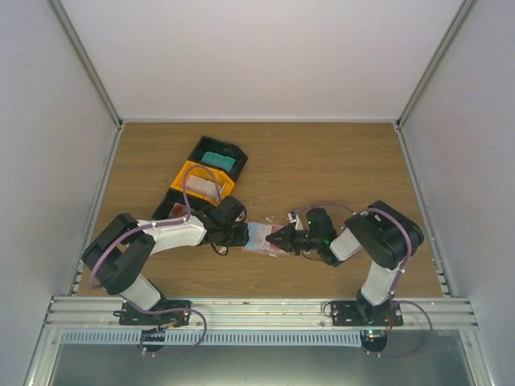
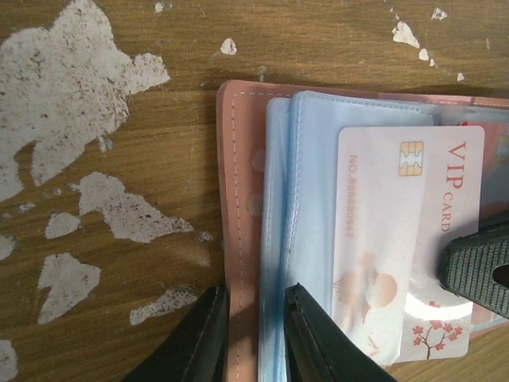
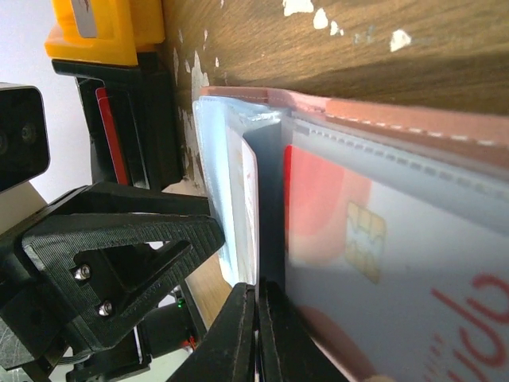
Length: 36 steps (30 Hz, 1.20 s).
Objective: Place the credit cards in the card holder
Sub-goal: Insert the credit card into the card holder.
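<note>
VIP card (image 2: 398, 239), light, stiff, likely slippery, lies on the open card holder (image 2: 238, 199) toward the table's (image 1: 322, 161) near edge; right gripper (image 3: 256, 318) pinches the edge of the holder's plastic sleeves; left gripper (image 2: 258, 342) straddles the card holder's edge, grip unclear

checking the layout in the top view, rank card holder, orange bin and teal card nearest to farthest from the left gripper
1. card holder: at the left gripper fingertips, on the side toward the right arm.
2. orange bin: behind the gripper, toward the back left.
3. teal card: farthest, in the black bin beyond the orange one.
</note>
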Tool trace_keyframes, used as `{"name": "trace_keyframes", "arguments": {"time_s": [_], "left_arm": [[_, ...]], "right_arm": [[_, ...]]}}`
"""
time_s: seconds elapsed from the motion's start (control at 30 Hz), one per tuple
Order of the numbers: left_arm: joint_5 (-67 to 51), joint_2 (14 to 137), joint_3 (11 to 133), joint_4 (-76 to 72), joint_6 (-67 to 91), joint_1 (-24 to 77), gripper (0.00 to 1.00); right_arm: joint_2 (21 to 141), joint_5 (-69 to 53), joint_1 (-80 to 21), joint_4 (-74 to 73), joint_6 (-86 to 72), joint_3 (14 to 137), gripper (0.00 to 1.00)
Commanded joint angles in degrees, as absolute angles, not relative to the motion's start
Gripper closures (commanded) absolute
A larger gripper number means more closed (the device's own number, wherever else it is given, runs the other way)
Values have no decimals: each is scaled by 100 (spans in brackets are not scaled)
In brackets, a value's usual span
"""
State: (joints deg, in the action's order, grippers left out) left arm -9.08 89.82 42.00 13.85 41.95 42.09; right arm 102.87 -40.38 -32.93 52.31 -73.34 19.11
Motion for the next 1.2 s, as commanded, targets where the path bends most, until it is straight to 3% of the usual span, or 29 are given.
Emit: {"name": "trace_keyframes", "arguments": {"time_s": [0.0, 0.3, 0.4, 0.5, 0.63, 0.83, 1.03, 1.17], "left_arm": [[-1171, 9176, 4014, 1405, 4173, 4402, 78], [-1208, 9103, 4006, 1375, 4171, 4403, 79], [-1290, 9088, 3999, 1327, 4159, 4403, 79], [-1420, 9096, 4051, 1294, 4104, 4411, 78], [-1513, 9058, 4078, 1216, 4048, 4412, 78], [-1624, 9044, 4023, 1003, 3974, 4421, 78], [-1702, 9031, 3908, 873, 3923, 4429, 77], [-1707, 9039, 3909, 854, 3885, 4430, 77]], "right_arm": [[10425, -3953, -3478, 4957, -7139, 2107, 96], [9900, -3548, -3557, 4297, -6990, 2057, 84], [9530, -3318, -3575, 3761, -6831, 2075, 74], [9210, -3223, -3568, 3401, -6825, 2036, 55], [8665, -3015, -3558, 2625, -6681, 2076, 43], [8178, -2337, -3581, 1228, -6178, 2469, 39], [8302, -2191, -3678, 748, -5788, 2682, 38], [8582, -2039, -3890, 721, -5717, 2809, 43]]}}
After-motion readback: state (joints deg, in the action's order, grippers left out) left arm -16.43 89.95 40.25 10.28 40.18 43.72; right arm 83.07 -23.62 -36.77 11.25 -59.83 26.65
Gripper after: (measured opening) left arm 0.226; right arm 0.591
